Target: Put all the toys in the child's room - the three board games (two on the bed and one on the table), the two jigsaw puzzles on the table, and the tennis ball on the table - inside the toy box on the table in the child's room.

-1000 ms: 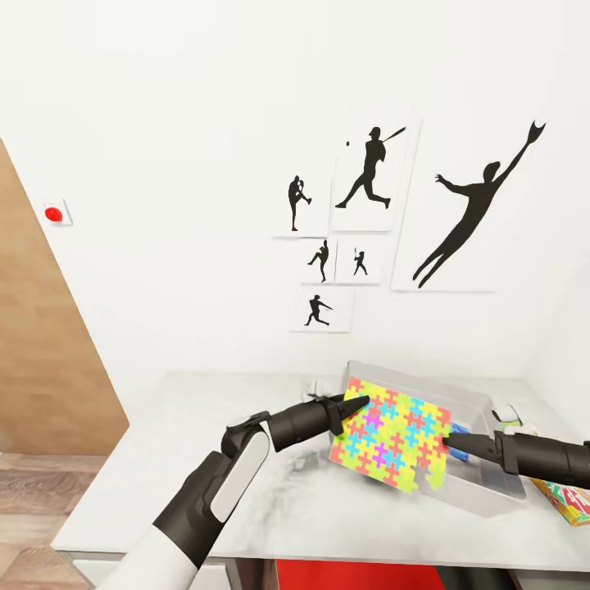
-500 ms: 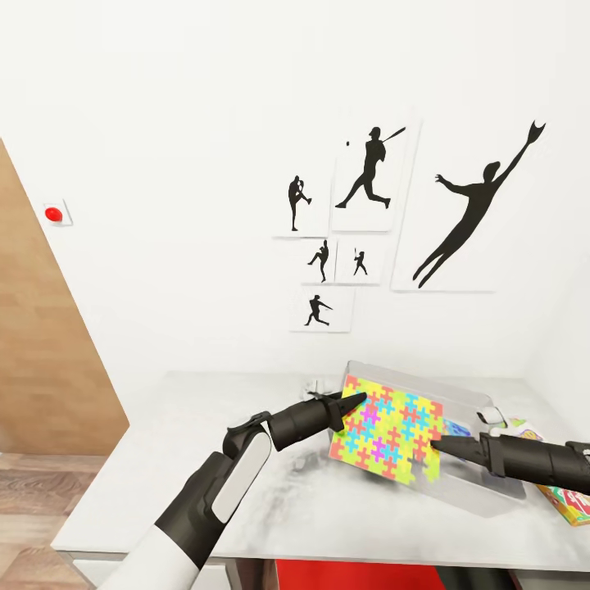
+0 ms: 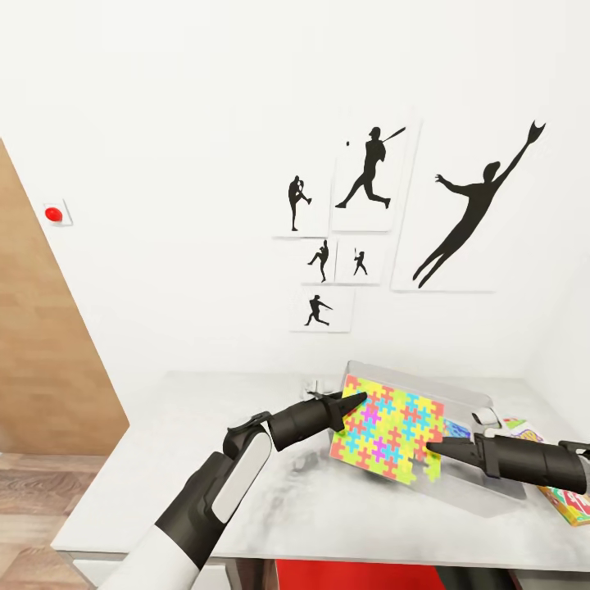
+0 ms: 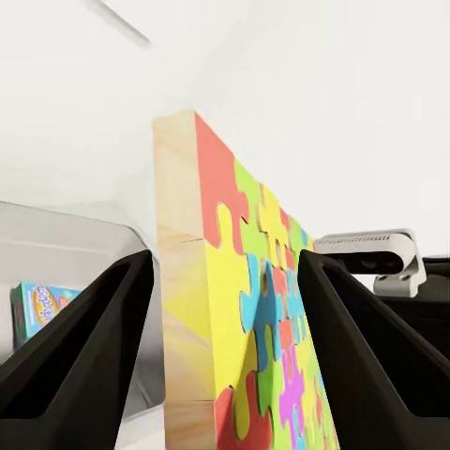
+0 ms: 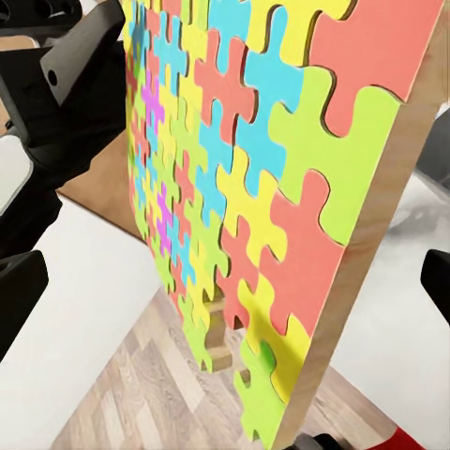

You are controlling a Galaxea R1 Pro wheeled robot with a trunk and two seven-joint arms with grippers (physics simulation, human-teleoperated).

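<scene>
Jigsaw puzzle (image 3: 392,430) pinched upright by left gripper (image 4: 225,361); right gripper (image 3: 434,447) grip unclear.

We see the right pincer (image 3: 429,447) draw back leftward and nearer us, its tip now at the right edge of the jigsaw puzzle (image 3: 392,428). The puzzle shifts slightly left, uncovering more of the toy box (image 3: 483,485) and the board game (image 3: 456,429) inside.

head high, wrists close, sharing jigsaw puzzle (image 3: 389,433)
</scene>
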